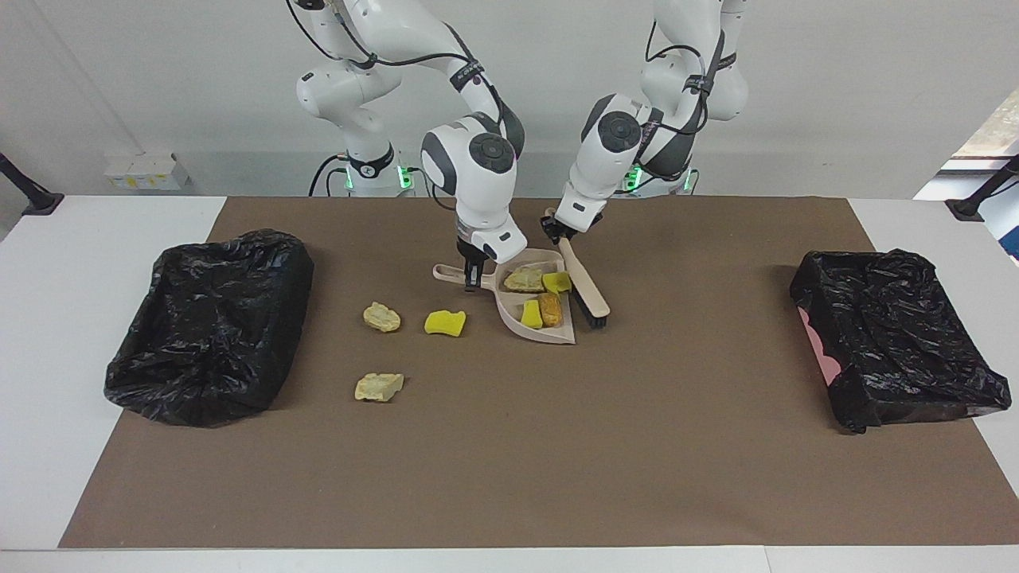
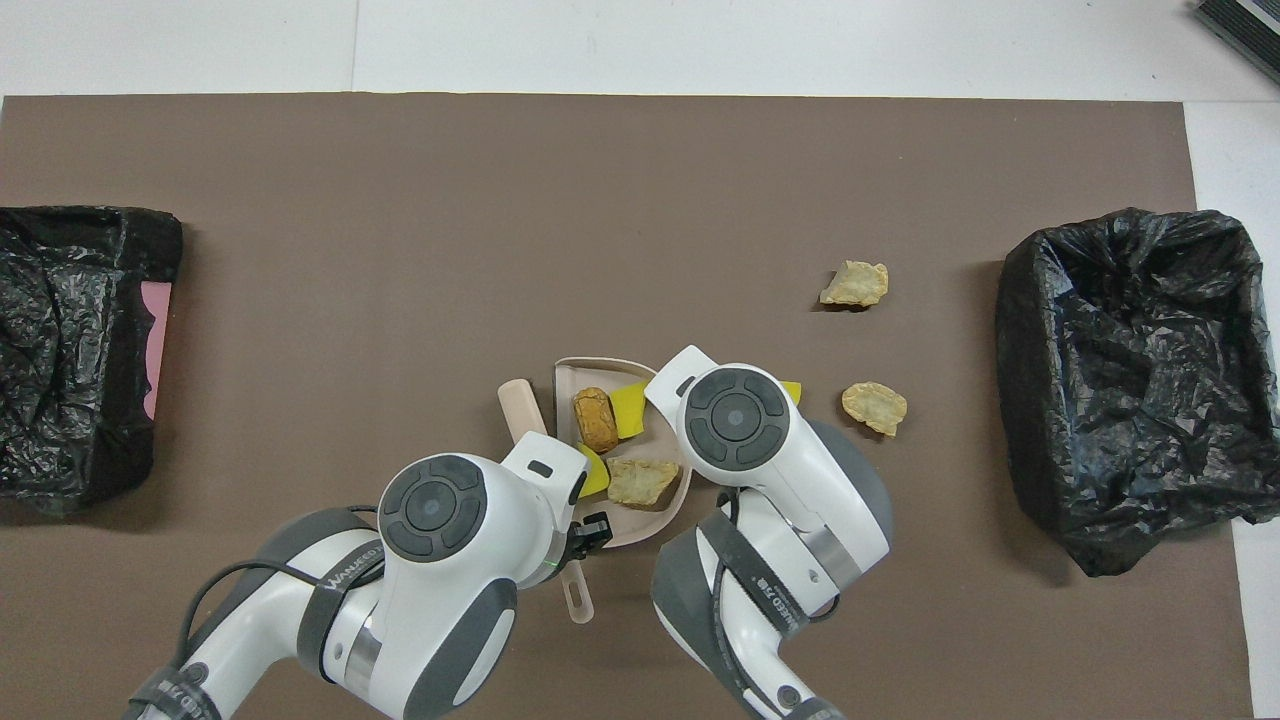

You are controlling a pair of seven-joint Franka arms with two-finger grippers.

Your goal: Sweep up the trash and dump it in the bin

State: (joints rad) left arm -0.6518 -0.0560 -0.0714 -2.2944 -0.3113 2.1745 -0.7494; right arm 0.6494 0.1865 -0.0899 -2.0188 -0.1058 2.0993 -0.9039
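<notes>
The right hand is clamped on the handle of the dustpan, near the middle of the counter's robot-side edge. The left hand grips the handle of the brush, whose bristles press against the pan's side. Four pieces of trash lie in the pan. Three more scraps sit on the counter toward the right arm's end, near that end's black-lined bin; another bin stands at the left arm's end.

White rounded arms, dark grey joint caps, black cables, green base lights.
</notes>
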